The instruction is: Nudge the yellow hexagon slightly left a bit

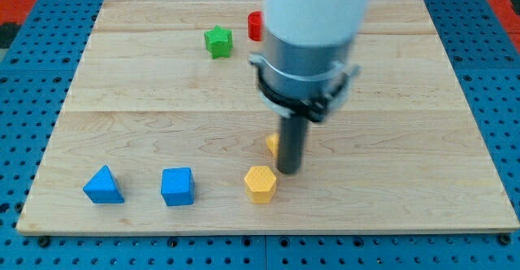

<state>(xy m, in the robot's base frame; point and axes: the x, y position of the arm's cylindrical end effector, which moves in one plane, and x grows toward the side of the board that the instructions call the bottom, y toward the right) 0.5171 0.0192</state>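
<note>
The wooden board lies on a blue pegboard. My tip is a plain rod and holds nothing; it stands just to the upper right of the yellow hexagon, near the board's bottom edge. A second yellow block is half hidden behind the rod.

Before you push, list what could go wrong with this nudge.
1. My tip sits just up and to the view's right of the yellow hexagon, so a push from here may send it diagonally down toward the board's bottom edge, not straight left.
2. A second yellow block hides partly behind the rod; repositioning could bump it.
3. Too long a stroke could drive the hexagon toward the blue cube.
</note>
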